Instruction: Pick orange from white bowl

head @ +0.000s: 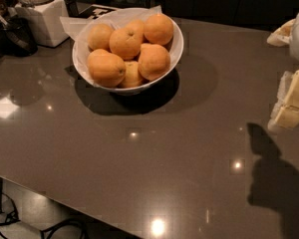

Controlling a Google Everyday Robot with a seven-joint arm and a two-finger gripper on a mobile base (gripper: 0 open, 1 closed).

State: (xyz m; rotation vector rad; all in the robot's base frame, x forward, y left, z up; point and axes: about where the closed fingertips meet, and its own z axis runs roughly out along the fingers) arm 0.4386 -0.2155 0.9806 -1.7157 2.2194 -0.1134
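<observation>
The white bowl [84, 59] stands on the dark table at the back left and holds several oranges. A large, paler, slightly blocky orange [153, 61] lies at the front right of the pile. A smaller deep-orange round one [158, 29] sits behind it, and an oval one [107, 67] lies at the front left. My gripper [290, 106] hangs at the right edge of the view, well to the right of the bowl and above the table. It holds nothing that I can see.
A white squarish canister [45, 19] with a ribbed lid stands left of the bowl, next to a dark object [17, 34]. White paper [74, 24] lies behind the bowl. The table's front edge [89, 215] runs diagonally at the lower left, with cables [5, 218] on the floor below.
</observation>
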